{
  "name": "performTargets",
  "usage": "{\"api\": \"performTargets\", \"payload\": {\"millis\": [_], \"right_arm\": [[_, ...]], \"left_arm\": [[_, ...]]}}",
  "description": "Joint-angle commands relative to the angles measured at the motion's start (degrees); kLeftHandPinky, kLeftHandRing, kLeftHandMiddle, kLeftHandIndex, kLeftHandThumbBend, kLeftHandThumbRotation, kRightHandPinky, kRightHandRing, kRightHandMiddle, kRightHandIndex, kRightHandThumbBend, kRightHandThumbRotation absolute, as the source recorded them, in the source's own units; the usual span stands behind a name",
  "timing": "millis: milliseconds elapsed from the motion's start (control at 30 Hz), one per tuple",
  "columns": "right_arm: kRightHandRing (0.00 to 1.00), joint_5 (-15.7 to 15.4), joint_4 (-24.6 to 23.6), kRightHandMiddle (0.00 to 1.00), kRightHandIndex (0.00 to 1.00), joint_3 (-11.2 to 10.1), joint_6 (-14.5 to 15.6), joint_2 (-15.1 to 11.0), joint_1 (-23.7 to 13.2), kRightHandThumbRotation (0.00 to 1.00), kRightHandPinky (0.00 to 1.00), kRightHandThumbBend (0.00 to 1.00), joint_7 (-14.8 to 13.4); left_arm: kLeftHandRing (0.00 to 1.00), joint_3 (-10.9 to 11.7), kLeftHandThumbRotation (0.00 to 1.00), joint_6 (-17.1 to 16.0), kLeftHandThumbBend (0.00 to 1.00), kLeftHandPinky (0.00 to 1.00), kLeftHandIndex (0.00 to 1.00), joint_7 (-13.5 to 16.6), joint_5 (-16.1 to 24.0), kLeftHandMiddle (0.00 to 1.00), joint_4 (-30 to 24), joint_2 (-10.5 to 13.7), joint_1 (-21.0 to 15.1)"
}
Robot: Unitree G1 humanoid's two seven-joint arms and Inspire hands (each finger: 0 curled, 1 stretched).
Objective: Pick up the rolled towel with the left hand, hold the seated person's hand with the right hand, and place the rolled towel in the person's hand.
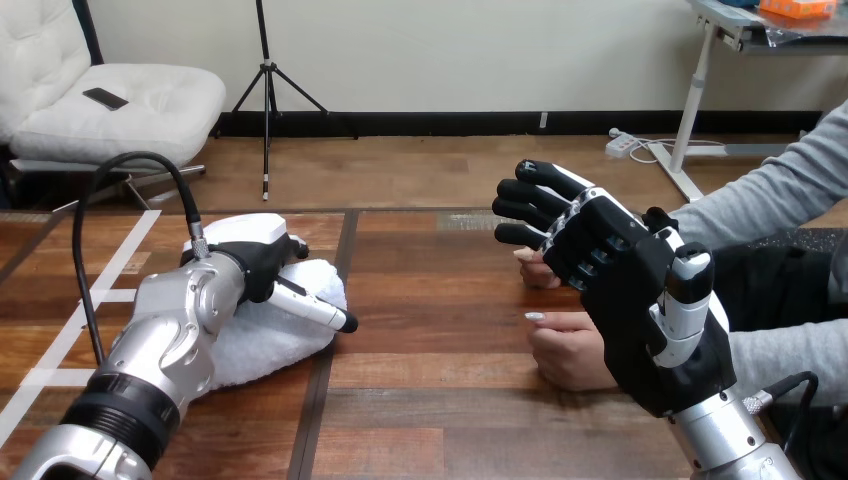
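Note:
The white rolled towel (270,338) lies on the wooden table (440,300) at the left. My left hand (258,262) rests on top of it, its back turned toward me. At the right my right hand (640,300) is raised off the table and open, fingers spread and pointing up and left. It is in front of the person's two hands. One of the person's hands (568,352) rests loosely closed on the table just left of my palm. The other (536,270) peeks out behind my fingers. I see no finger of mine curled round either.
The person's grey sleeves (790,190) come in from the right edge. Pale tape lines (100,290) cross the table's left part. Bare wood stretches between the towel and the person's hands.

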Motion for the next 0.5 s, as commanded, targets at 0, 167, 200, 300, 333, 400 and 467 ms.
{"api": "performTargets", "payload": {"millis": [0, 167, 200, 300, 333, 400, 467], "right_arm": [[0.84, 0.86, -0.86, 0.83, 0.83, -1.17, -1.86, 0.11, -3.11, 1.0, 0.81, 1.0, -0.23], [0.84, 0.96, -0.83, 0.83, 0.83, -1.19, -2.15, 0.13, -3.1, 1.0, 0.81, 1.0, -0.08], [0.84, 0.97, -0.84, 0.83, 0.83, -1.18, -2.17, 0.13, -3.1, 1.0, 0.81, 1.0, -0.09], [0.84, 1.0, -0.74, 0.82, 0.83, -1.18, -2.36, 0.08, -3.13, 1.0, 0.8, 1.0, 0.0], [0.84, 1.07, -0.75, 0.82, 0.83, -1.18, -2.34, 0.06, -3.12, 1.0, 0.8, 1.0, 0.03], [0.84, 1.15, -0.77, 0.82, 0.83, -1.16, -2.32, 0.04, -3.12, 1.0, 0.8, 1.0, 0.06], [0.84, 1.14, -0.85, 0.82, 0.83, -1.14, -2.37, 0.07, -3.13, 1.0, 0.8, 1.0, -0.01]], "left_arm": [[0.91, -1.47, 0.65, 0.23, 1.0, 0.92, 0.89, -0.06, 1.57, 0.91, -3.0, 1.42, -1.69], [0.92, -2.54, 0.66, 0.81, 1.0, 0.95, 0.9, -0.61, 2.87, 0.92, -3.28, 1.73, -1.89], [0.92, -2.71, 0.66, 0.91, 1.0, 0.95, 0.9, -0.72, 3.05, 0.92, -3.36, 1.79, -1.92], [0.94, -2.93, 0.66, 1.45, 1.0, 0.98, 0.91, -0.96, 3.57, 0.94, -3.76, 1.75, -1.86], [0.94, -2.98, 0.66, 1.66, 1.0, 0.98, 0.92, -1.01, 3.75, 0.94, -3.92, 1.71, -1.81], [0.95, -3.05, 0.65, 1.89, 1.0, 0.99, 0.92, -1.08, 3.93, 0.95, -4.11, 1.67, -1.75], [0.96, -2.98, 0.65, 2.22, 1.0, 0.99, 0.93, -0.82, 3.97, 0.95, -4.65, 1.61, -1.44]]}}
